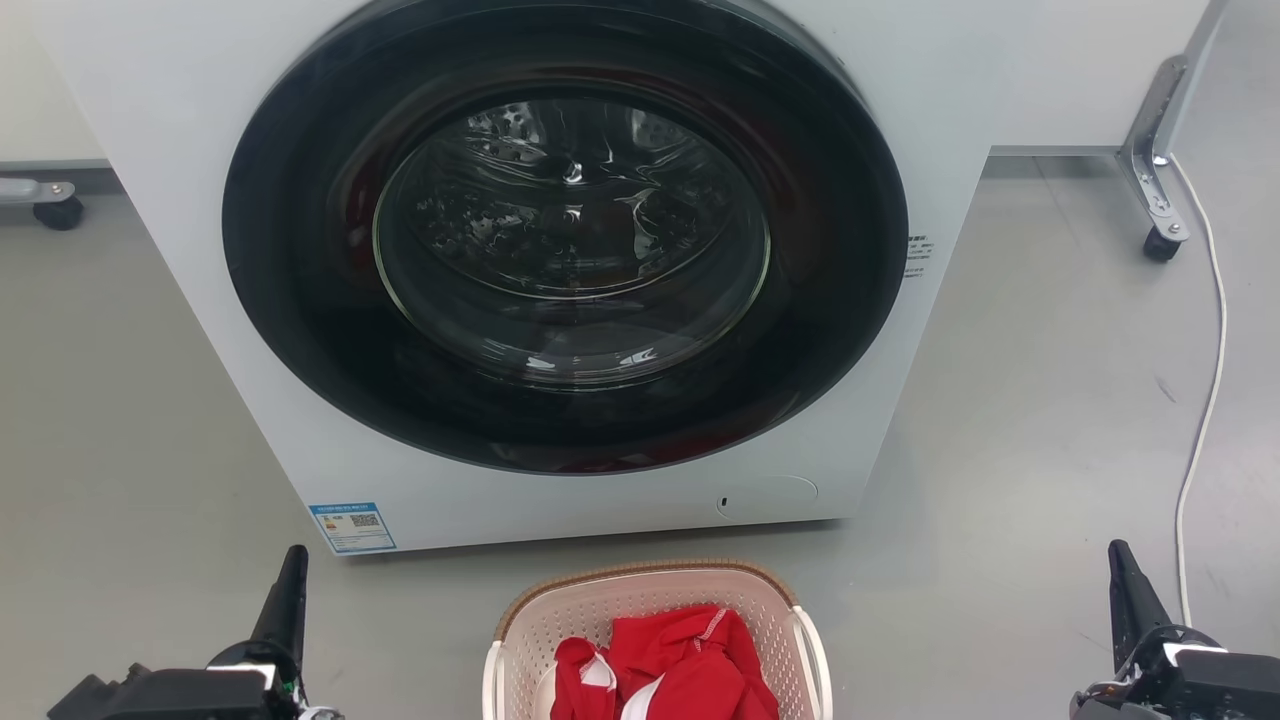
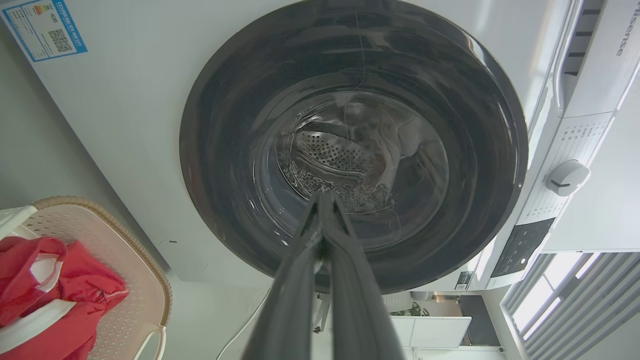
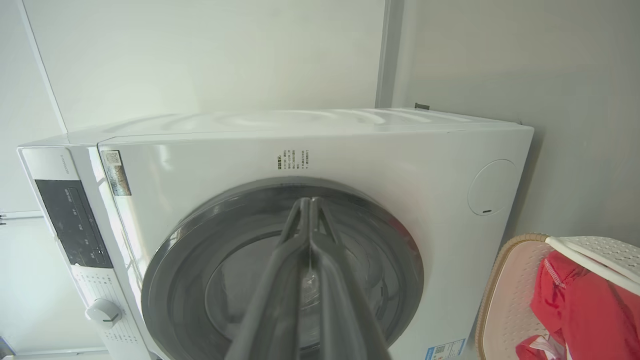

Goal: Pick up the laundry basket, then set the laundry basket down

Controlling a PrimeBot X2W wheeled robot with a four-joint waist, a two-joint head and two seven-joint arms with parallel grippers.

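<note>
The cream-white laundry basket (image 1: 600,608) with a brown woven rim stands on the floor at the bottom centre, just in front of the washing machine. Red clothing (image 1: 680,660) lies inside it. My left gripper (image 1: 295,558) is at the lower left, well to the basket's left, its fingers shut and holding nothing. At the lower right, my right gripper (image 1: 1120,556) is farther from the basket and also shut. The left wrist view shows the left gripper (image 2: 324,197) closed, with the basket (image 2: 131,280) at its lower left. The right gripper (image 3: 310,201) is closed, with the basket (image 3: 505,300) at the lower right.
A white front-loading washing machine (image 1: 570,250) with a closed dark round door stands right behind the basket. A white cable (image 1: 1205,400) runs along the floor on the right beside a metal leg with a caster (image 1: 1155,190). Another caster (image 1: 55,208) sits far left.
</note>
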